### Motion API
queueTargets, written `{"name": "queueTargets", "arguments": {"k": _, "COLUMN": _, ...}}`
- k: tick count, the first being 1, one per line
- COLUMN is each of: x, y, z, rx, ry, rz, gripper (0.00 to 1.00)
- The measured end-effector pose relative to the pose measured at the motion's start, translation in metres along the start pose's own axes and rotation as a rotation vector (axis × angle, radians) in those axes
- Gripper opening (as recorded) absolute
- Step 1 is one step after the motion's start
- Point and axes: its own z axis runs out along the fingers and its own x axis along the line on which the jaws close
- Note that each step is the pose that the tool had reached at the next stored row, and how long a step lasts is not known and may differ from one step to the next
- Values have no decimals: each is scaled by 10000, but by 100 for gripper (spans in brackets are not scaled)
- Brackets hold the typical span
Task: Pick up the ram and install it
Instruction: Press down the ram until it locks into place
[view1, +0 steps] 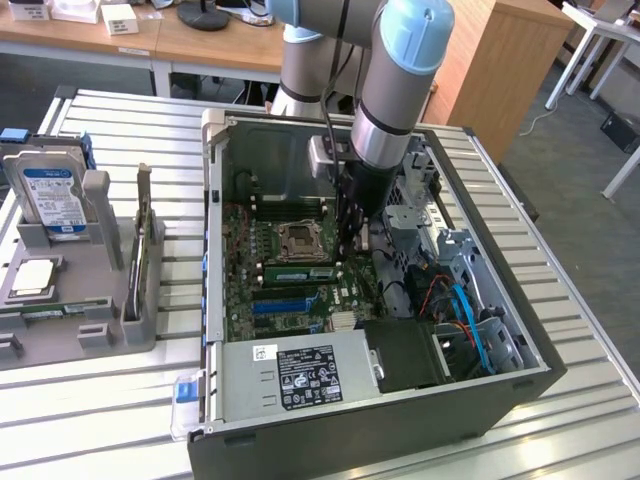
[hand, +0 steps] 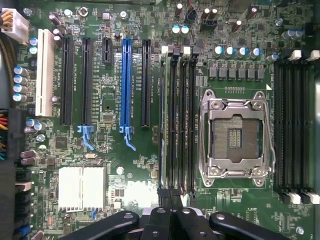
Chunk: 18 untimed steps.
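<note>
— How much room is around the gripper (view1: 350, 240)?
— Little. It reaches down into the open computer case (view1: 213, 230), centre of the frame, with a metal drive cage (view1: 405, 215) just beside it.
— What's in the containers?
— The case holds the motherboard (view1: 240, 290). The grey holder (view1: 100, 320) at the left edge holds a hard drive (view1: 50, 195).
— And the ram (view1: 300, 273)?
— It stands in a slot beside the empty processor socket (view1: 300, 238). The fingers (hand: 162, 220) are pressed together, gripping nothing (tips at the stick's end; contact unclear).

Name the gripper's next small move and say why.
Probably a short press straight down. The shut gripper sits over one end of the ram, which stands edge-on in a slot beside the empty processor socket; whether it is fully latched I cannot tell.
</note>
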Motion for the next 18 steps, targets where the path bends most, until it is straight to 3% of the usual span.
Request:
{"name": "queueTargets", "arguments": {"k": 7, "x": 0, "y": 21, "z": -8, "rx": -1, "ry": 0, "rz": -2, "gripper": 11}}
{"name": "queueTargets", "arguments": {"k": 18, "x": 3, "y": 498, "z": 10, "rx": 7, "ry": 1, "rz": 0, "gripper": 11}}
